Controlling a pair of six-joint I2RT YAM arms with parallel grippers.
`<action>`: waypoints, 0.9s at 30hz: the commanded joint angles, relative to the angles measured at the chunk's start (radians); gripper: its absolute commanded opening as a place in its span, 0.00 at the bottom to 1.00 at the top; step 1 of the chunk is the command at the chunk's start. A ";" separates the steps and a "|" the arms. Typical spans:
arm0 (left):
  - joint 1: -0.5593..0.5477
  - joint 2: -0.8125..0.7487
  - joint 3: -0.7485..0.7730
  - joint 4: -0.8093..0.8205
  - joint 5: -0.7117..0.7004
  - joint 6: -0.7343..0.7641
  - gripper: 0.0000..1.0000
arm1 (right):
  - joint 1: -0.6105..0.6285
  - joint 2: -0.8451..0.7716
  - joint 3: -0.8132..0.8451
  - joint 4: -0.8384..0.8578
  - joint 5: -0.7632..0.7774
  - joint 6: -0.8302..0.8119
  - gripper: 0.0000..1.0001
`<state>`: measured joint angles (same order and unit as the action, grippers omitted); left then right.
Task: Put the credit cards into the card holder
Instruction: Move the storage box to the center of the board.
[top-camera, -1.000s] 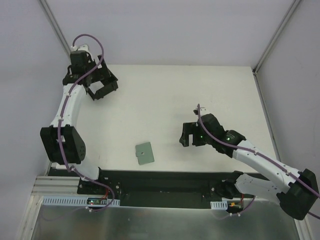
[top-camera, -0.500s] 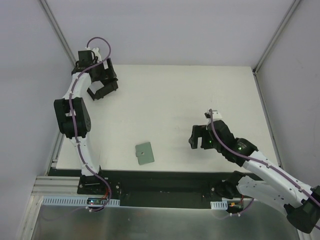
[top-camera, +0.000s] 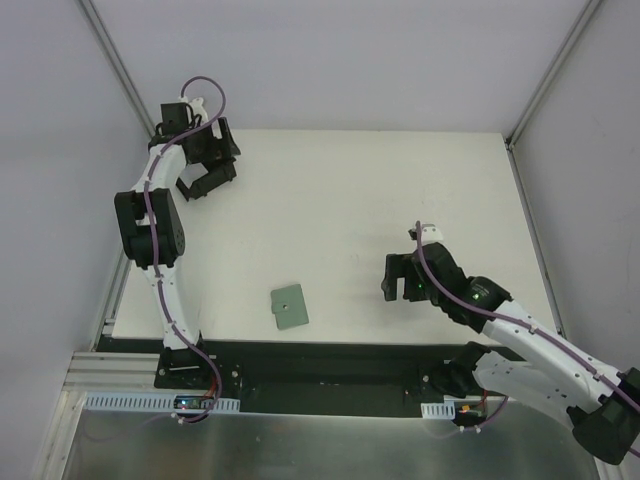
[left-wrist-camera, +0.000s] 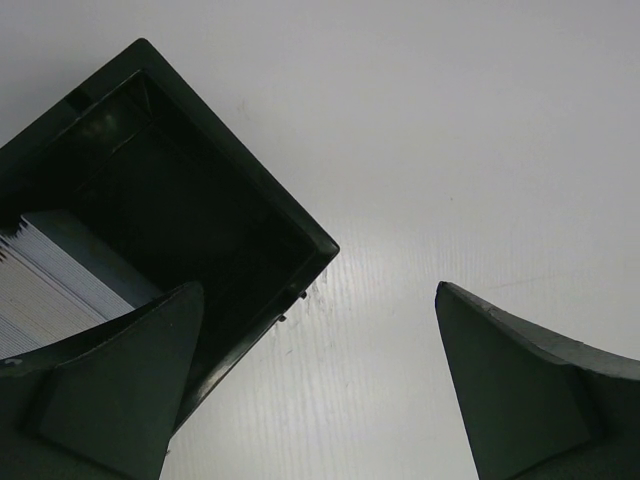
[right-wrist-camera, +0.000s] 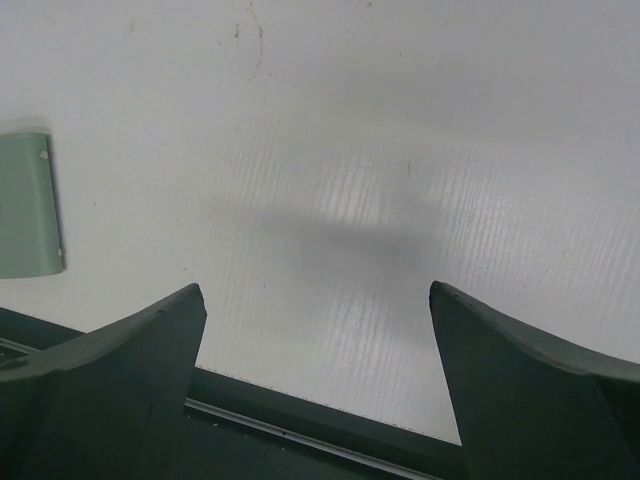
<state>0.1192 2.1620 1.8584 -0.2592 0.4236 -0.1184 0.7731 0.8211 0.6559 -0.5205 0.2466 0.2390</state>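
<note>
Gaping empty, left tool (left-wrist-camera: 318, 290) hovers by card holder (left-wrist-camera: 240, 150), right tool (right-wrist-camera: 315, 290) near grey-green case (top-camera: 289, 307).

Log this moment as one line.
left pincer: open, at card holder | whitish-grey card: inside it | right pincer: open, empty | green case: on table

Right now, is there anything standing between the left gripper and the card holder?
Nothing visible does. In the left wrist view the card holder lies just below the open left gripper, and one of its fingers shows over the holder's wall. Whether that finger touches the holder cannot be told.
</note>
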 joint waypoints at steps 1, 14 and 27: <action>0.002 0.019 0.005 0.015 0.066 -0.021 0.99 | -0.001 0.010 0.010 -0.004 0.013 0.000 0.96; -0.046 0.006 -0.099 0.012 0.078 -0.001 0.99 | -0.001 0.010 -0.013 0.008 0.002 0.011 0.96; -0.190 -0.089 -0.221 0.012 0.076 -0.033 0.99 | -0.001 -0.011 -0.047 0.027 0.006 0.057 0.96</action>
<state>-0.0036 2.1670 1.6772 -0.2188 0.4683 -0.1238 0.7731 0.8314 0.6327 -0.5068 0.2459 0.2611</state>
